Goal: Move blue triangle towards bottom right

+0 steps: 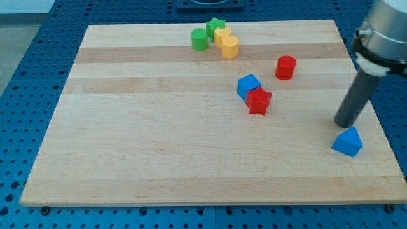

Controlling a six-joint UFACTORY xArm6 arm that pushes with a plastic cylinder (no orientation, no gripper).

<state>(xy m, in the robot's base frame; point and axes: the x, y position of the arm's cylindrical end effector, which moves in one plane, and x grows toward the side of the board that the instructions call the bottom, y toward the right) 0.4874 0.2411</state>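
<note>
The blue triangle (347, 142) lies on the wooden board (159, 152) near the view's right edge, toward the bottom. My tip (344, 124) is just above the triangle, at its upper left, very close to it or touching it. The dark rod rises from there up toward the view's top right.
A blue cube (248, 86) touches a red star-shaped block (259, 101) at the board's centre right. A red cylinder (285, 67) stands above and to the right of them. At the top sit a green cylinder (200, 39), a green block (215, 28) and two yellow blocks (227, 42).
</note>
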